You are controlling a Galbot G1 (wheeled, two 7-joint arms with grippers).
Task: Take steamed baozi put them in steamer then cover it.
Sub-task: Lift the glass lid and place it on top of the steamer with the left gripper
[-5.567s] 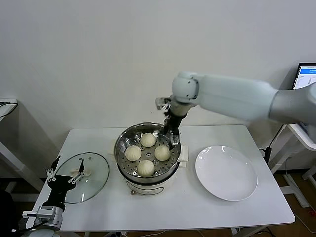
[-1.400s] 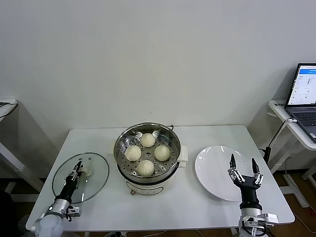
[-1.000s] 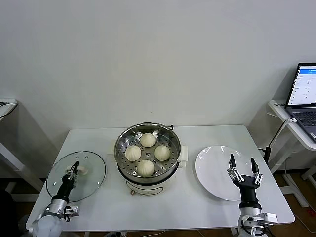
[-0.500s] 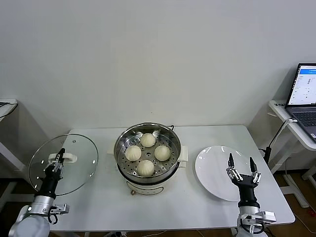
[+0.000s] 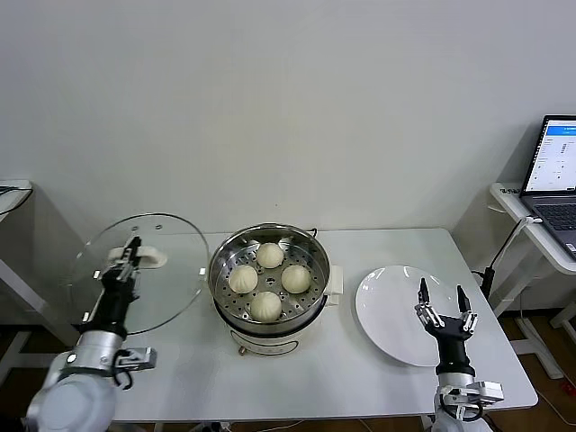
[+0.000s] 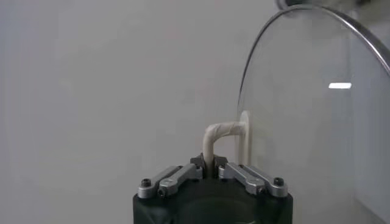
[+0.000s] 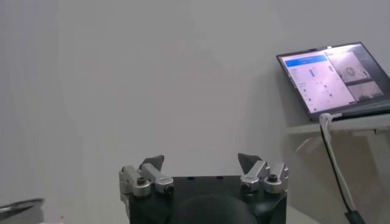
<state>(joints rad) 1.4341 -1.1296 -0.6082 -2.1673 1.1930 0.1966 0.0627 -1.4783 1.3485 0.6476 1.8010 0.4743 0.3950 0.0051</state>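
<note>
Claws come first at the near edge: the left claw (image 5: 132, 251) is clamped on the white handle (image 5: 138, 257) of a glass lid (image 5: 135, 273), holding it tilted in the air above the left end of the surface (image 5: 360, 378), just beside the steamer (image 5: 270, 278). The right claw (image 5: 444, 304) is held level at the near right corner with its fingers spread wide, gripping nothing, before a white plate (image 5: 396, 324). Farther in, the steamer sits uncovered at the middle, four buns (image 5: 269, 279) resting on its holed tray. Beyond, far right, an open laptop (image 5: 557, 166) sits on a side stand
</note>
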